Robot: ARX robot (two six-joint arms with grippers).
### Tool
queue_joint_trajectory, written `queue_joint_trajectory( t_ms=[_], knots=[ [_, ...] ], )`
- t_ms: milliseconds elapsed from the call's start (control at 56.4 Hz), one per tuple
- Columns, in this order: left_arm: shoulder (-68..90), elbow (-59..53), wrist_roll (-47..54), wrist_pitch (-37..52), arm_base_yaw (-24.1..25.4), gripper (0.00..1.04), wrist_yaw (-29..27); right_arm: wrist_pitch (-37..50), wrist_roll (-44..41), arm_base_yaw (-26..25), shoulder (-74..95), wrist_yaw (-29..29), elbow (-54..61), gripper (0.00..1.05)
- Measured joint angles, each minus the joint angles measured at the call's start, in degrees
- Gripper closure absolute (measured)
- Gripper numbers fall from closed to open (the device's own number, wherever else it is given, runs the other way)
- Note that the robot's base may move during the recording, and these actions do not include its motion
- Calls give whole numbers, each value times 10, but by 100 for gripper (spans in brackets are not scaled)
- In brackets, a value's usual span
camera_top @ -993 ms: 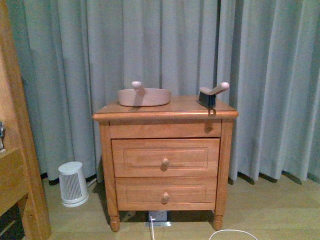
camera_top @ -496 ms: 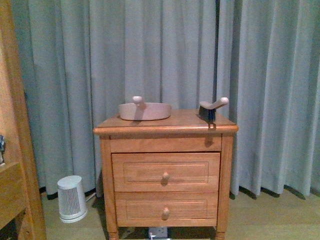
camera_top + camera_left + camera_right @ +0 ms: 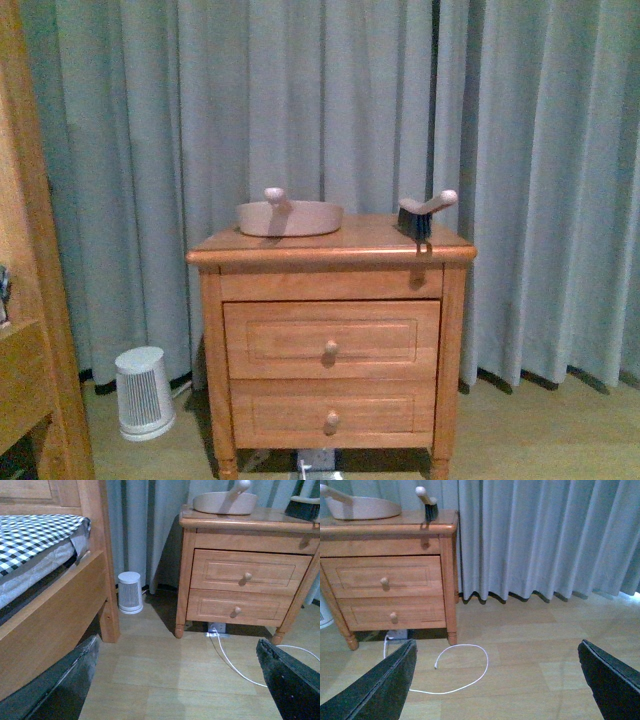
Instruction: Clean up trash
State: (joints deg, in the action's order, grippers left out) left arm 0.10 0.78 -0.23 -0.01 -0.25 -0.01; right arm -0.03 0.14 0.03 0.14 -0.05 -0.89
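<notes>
No crumpled white wad of trash shows in any view. A beige-pink dustpan (image 3: 289,215) and a small brush (image 3: 424,212) with a pink handle stand on top of a wooden nightstand (image 3: 330,345). The dustpan also shows in the left wrist view (image 3: 225,501) and the right wrist view (image 3: 362,506). My left gripper (image 3: 177,680) is open and empty, low over the wooden floor in front of the nightstand. My right gripper (image 3: 497,680) is open and empty over the floor to the right of the nightstand. Neither arm shows in the front view.
Grey curtains (image 3: 520,150) hang behind the nightstand. A small white heater (image 3: 141,393) stands on the floor to its left. A wooden bed frame (image 3: 55,605) with a checked sheet is further left. A white cable (image 3: 462,667) lies looped on the floor.
The front view has shifted: the nightstand sits lower in the picture than a second ago, and slightly higher than half a second ago. Nothing on it has moved.
</notes>
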Motion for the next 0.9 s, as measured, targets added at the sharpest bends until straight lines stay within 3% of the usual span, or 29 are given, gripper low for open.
queue_joint_trajectory(
  t_ms=[904],
  knots=[
    [0, 0, 0, 0, 0, 8, 0, 0, 0, 0, 0, 0, 0, 7]
  ],
)
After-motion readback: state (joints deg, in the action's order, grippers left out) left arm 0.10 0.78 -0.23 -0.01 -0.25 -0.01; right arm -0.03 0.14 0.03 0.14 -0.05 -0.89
